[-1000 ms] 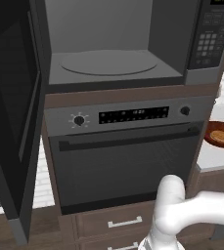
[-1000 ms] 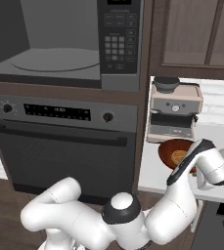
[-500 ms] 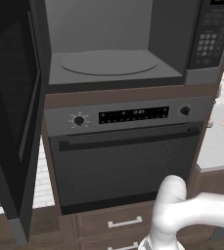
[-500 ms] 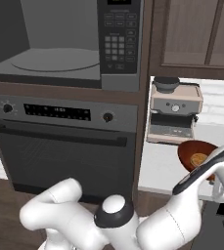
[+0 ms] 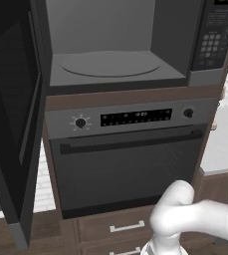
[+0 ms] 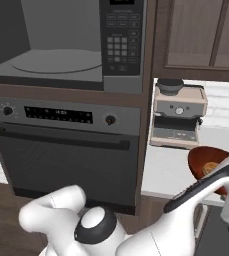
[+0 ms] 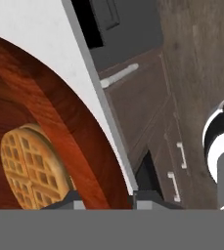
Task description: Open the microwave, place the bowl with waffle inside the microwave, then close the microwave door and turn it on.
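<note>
I see the microwave [image 5: 120,45] with its door [image 5: 13,114] swung wide open to the left, dark glass in a grey frame. Its grey cavity shows the round turntable, and the black keypad sits at its right. The bowl [image 6: 209,165], shallow, glossy and reddish-brown, is off to the right over the white surface [image 6: 171,170], well apart from the microwave. The waffle [image 7: 28,168], golden with a square grid, lies inside the bowl.

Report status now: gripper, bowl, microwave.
Gripper straddling the bowl rim, grip unconfirmed. Waffle inside bowl, over the counter right of the oven. Microwave open, turntable bare, nothing blocking.
</note>
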